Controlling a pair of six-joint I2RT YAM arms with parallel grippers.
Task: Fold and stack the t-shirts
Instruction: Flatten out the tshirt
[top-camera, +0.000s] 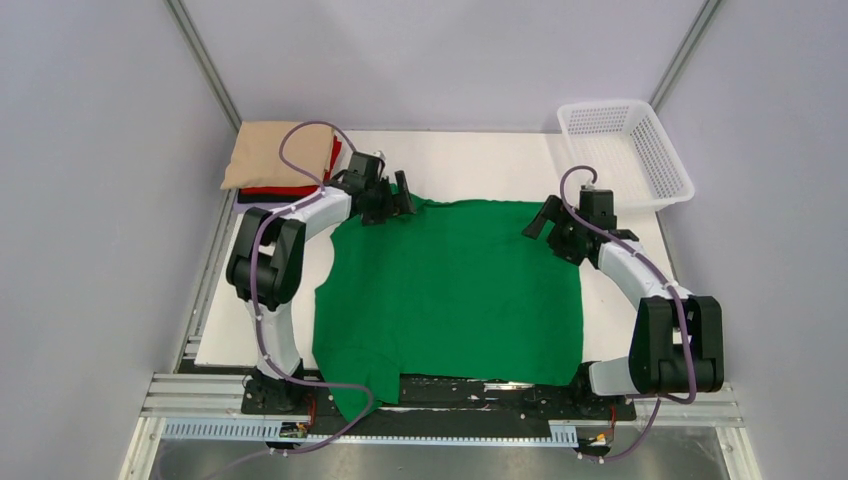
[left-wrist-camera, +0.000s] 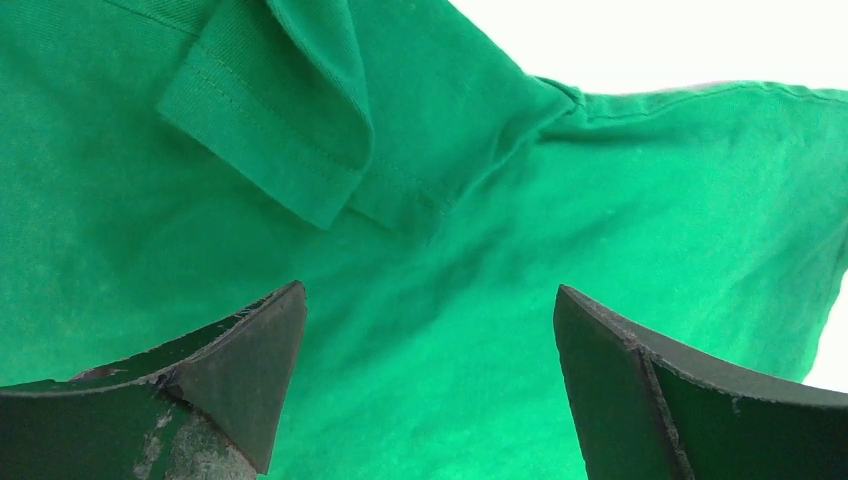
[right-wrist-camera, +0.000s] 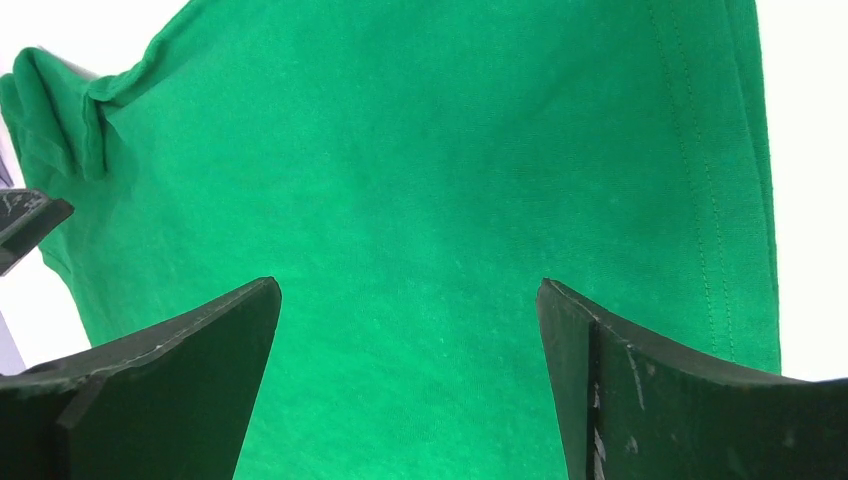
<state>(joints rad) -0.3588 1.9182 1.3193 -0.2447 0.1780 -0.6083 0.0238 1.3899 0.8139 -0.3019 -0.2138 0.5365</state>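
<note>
A bright green t-shirt lies spread flat on the white table, its near part hanging over the front edge. A sleeve lies folded onto the body in the left wrist view. My left gripper is open and empty above the shirt's far left corner. My right gripper is open and empty above the far right corner, over plain green cloth. A stack of folded shirts sits at the far left: beige on top, red under it, then a dark one and a purple one at the bottom.
A white mesh basket stands at the far right corner of the table. Grey walls close in both sides. The arm bases and a metal rail run along the near edge.
</note>
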